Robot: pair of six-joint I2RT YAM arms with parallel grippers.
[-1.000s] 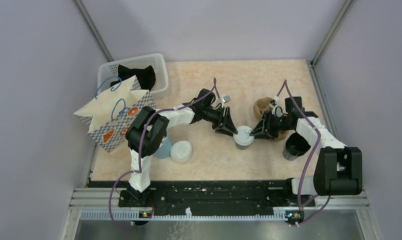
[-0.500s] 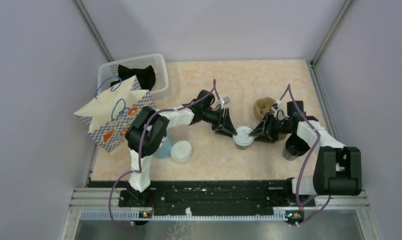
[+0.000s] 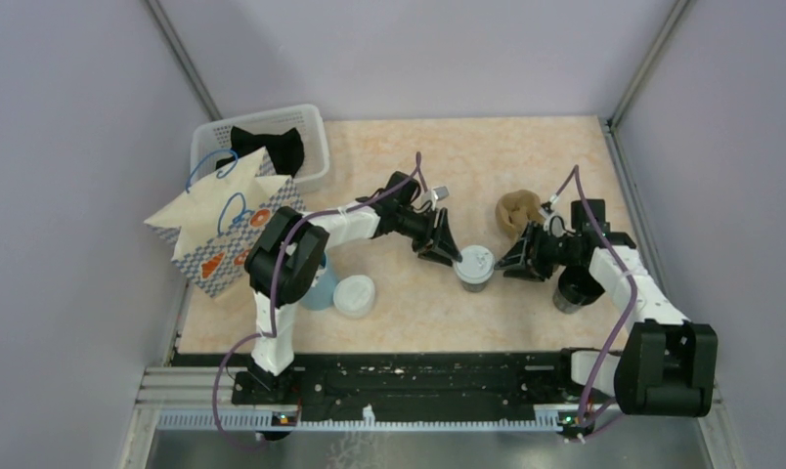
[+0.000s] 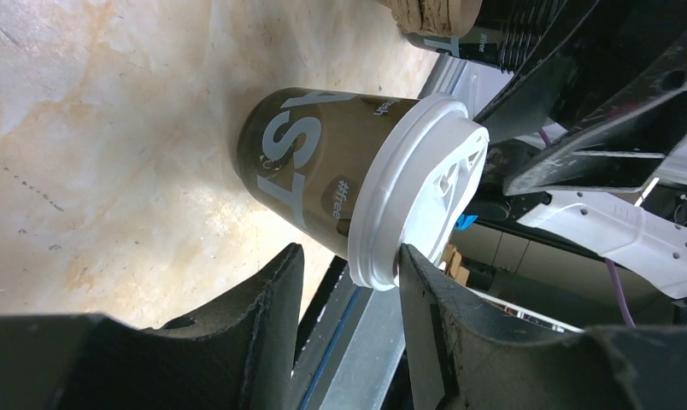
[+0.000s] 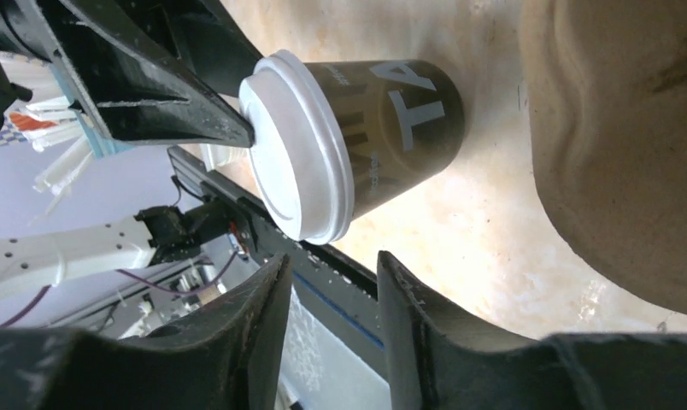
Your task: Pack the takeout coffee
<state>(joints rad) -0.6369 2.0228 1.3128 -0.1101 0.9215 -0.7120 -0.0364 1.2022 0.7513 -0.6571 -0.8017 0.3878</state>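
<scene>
The takeout coffee [image 3: 475, 266] stands upright mid-table, a dark brown cup [image 4: 314, 166] with a white lid [image 4: 417, 188]. My left gripper [image 3: 455, 256] is at its left side and open. In the left wrist view one of its fingertips [image 4: 413, 265] touches the lid's top at the rim, while the other finger [image 4: 276, 290] stays clear of the cup wall. My right gripper [image 3: 512, 262] hangs open to the right of the cup, a short gap away. In the right wrist view the coffee [image 5: 383, 128] sits beyond the right gripper [image 5: 331, 258], with nothing between the fingers.
A patterned paper bag [image 3: 223, 234] stands at the left before a white basket [image 3: 311, 127]. A light blue cup [image 3: 319, 288] and a loose white lid [image 3: 354, 296] sit near the left arm. A brown pulp piece [image 3: 518, 208] and a lidless black cup [image 3: 575, 288] lie by the right arm.
My right gripper has drawn back to the right, off the coffee's lid, and its jaws have widened. The left gripper and the cup have stayed in place.
</scene>
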